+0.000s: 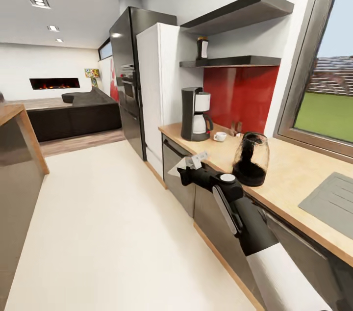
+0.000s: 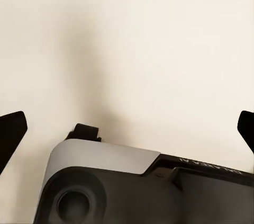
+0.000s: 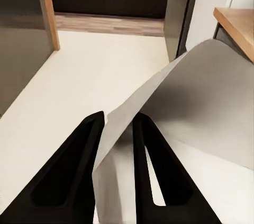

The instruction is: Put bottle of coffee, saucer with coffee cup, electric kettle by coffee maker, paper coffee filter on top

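Currently the right gripper (image 3: 119, 128), clenched on the paper filter (image 3: 174, 102), sits short of the coffee maker (image 1: 195, 114), which stands ahead along the tabletop (image 1: 289, 173).

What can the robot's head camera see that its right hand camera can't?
The head view alone takes in the coffee maker, the coffee cup, the electric kettle and the bottle of coffee on the kitchen shelf. The right wrist view alone gives the close-up of the black fingers pinching the paper. Both share the paper coffee filter in the right gripper, and the kitchen countertop.
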